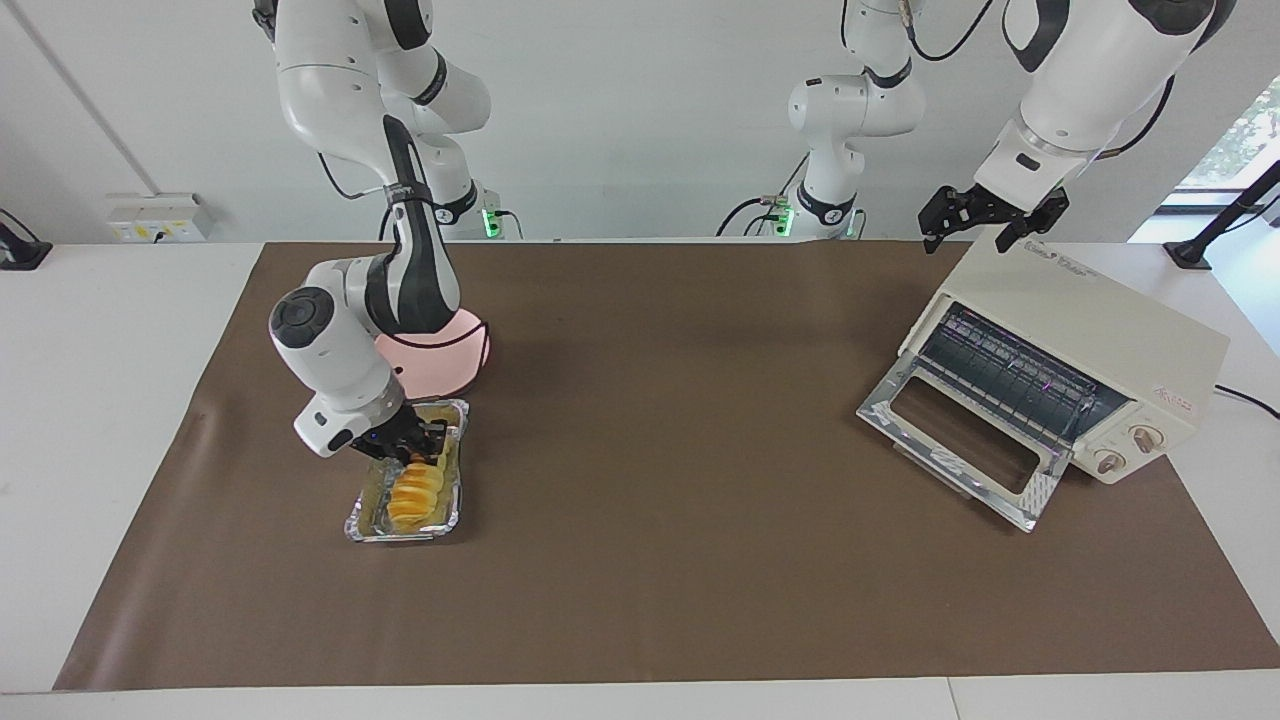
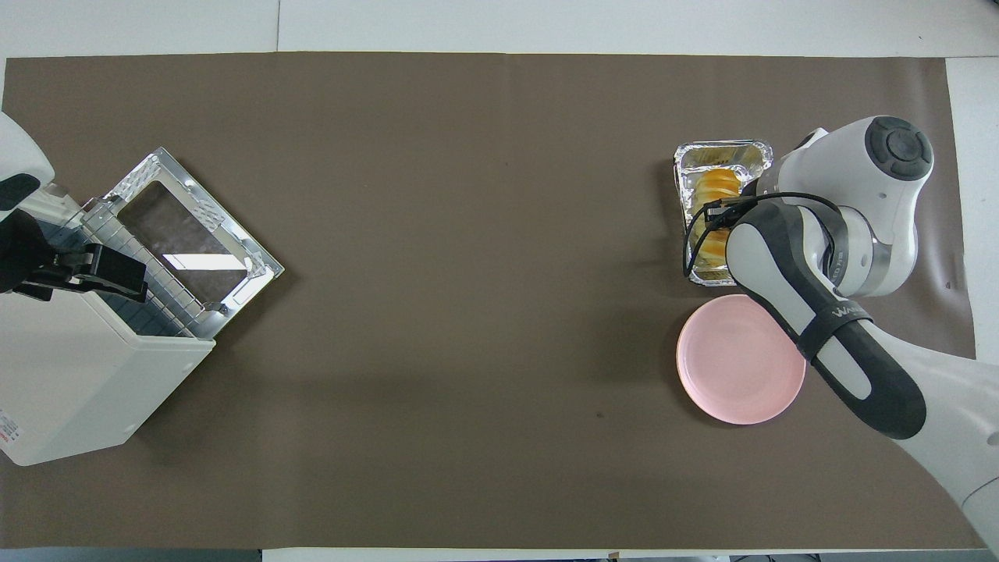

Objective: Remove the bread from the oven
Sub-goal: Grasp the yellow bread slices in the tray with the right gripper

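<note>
Bread [image 1: 417,487] in foil tray [image 1: 372,527]

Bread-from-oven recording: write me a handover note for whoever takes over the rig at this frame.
Right gripper: down in the foil tray, closing on the bread.
Left gripper: open, waiting over the oven top.
Oven: door dropped open, rack looks bare, at the left arm's end of the table.
Bread: lying in the foil tray at the right arm's end; pink plate beside the tray, nearer to the robots.
Done: bread is out of the oven.
Left: probably lift the bread onto the plate; oven door is open.
</note>
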Action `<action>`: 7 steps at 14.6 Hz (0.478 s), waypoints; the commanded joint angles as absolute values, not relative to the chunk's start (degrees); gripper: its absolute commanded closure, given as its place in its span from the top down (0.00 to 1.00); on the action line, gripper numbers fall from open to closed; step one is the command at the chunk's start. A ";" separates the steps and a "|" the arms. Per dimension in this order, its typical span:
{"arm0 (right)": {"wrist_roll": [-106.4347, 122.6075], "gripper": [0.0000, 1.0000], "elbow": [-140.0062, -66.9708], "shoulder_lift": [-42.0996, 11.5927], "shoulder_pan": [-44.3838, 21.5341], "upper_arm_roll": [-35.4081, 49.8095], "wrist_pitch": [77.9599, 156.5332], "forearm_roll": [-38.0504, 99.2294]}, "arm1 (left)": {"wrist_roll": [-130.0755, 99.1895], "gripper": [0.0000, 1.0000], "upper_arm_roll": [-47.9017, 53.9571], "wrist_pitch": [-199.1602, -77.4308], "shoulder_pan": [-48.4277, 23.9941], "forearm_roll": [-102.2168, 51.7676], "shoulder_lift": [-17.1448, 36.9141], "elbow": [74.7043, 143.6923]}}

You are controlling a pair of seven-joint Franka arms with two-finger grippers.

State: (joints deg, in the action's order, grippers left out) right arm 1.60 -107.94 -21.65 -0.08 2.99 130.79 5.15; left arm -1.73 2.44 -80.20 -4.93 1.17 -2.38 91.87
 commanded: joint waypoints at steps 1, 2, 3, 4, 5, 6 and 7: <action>3.69 0.00 -108.46 -20.83 0.70 3.34 130.17 5.01 | -1.49 1.00 2.81 -80.16 -4.39 2.02 -3.69 92.90; 3.69 0.00 -108.28 -20.40 0.88 3.25 128.77 5.01 | -1.49 1.00 2.81 -80.16 -4.39 1.93 -3.69 92.81; 3.69 0.00 -108.19 -19.00 0.97 3.16 126.58 4.92 | -1.49 1.00 2.81 -80.07 -4.39 1.93 -3.69 92.90; 3.69 0.00 -107.93 -17.24 0.97 3.08 123.95 4.57 | -1.49 1.00 2.81 -80.16 -4.39 2.02 -3.69 92.90; 3.69 0.00 -107.58 -15.05 0.97 3.08 120.27 4.22 | -1.58 1.00 2.81 -80.16 -4.39 1.93 -3.69 92.81; 3.52 0.00 -106.71 -12.25 0.62 3.08 115.71 4.13 | -1.50 1.00 2.81 -80.07 -4.39 1.93 -3.69 92.90; 3.43 0.00 -106.18 -9.43 0.44 3.08 111.49 4.13 | -1.58 1.00 2.81 -80.16 -4.39 1.93 -3.69 92.90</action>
